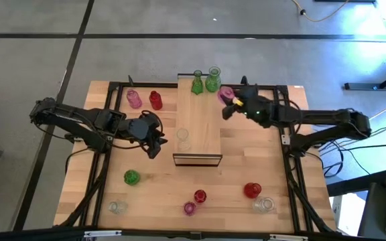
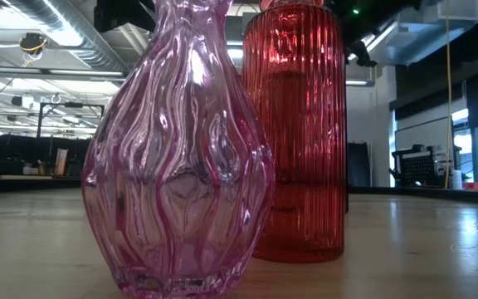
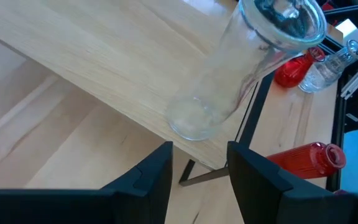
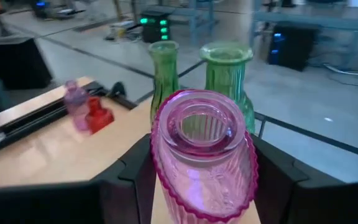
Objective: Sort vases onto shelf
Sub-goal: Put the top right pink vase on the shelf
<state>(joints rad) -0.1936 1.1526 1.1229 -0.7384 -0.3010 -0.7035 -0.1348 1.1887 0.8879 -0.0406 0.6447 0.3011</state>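
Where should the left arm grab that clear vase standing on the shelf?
Around the straight body of the clear vase, below its flared lip, coming level from the shelf's left edge. It stands upright near that edge, and the left gripper already faces it with open jaws.

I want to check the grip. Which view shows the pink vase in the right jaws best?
The right wrist view: the pink vase fills it, clamped between both jaws. The high view shows it small at the shelf. Other views miss it.

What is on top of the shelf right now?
On the shelf stand two green vases at its far end and a clear vase near its left edge. The right gripper holds a pink vase at the far right edge; its base is hidden.
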